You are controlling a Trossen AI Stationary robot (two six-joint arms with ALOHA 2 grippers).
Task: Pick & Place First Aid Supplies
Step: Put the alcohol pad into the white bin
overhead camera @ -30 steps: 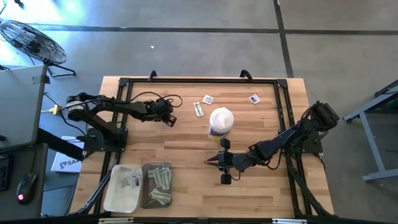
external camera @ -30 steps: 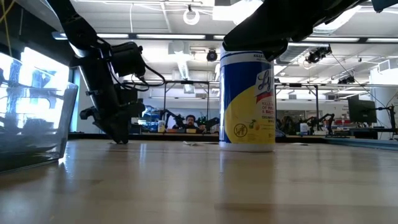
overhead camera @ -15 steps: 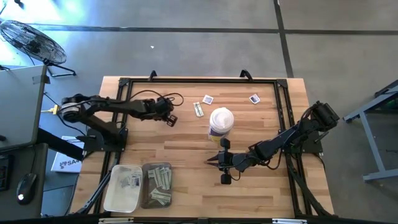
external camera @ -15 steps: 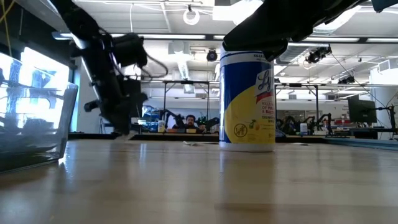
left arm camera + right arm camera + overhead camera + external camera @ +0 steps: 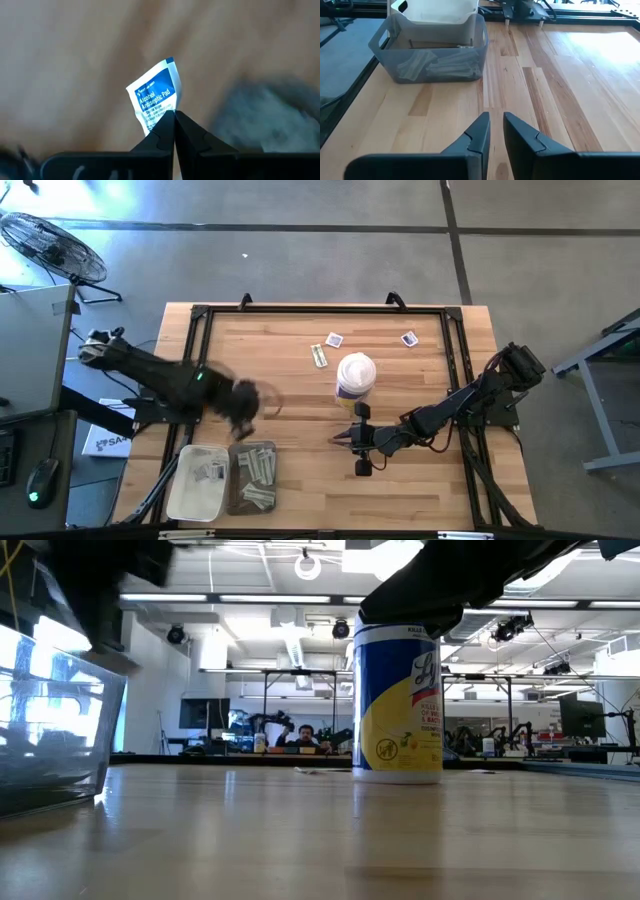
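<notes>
Taking the white-lidded canister [image 5: 355,375] as our landmark, we see two bins well to its left near the table's front edge, a white bin [image 5: 197,482] holding square packets and a grey bin [image 5: 254,477] holding narrow strips. Just above the grey bin our left gripper [image 5: 241,402] is clenched on a square alcohol pad packet [image 5: 154,98]. Behind the canister lie a strip [image 5: 320,356] and two square packets [image 5: 334,339] [image 5: 408,338], while just in front of it our right gripper [image 5: 338,439] hovers with fingers slightly parted, grasping nothing.

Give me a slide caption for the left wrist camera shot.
Left gripper shut on a square alcohol pad packet, carried above the blurred wooden table.
</notes>
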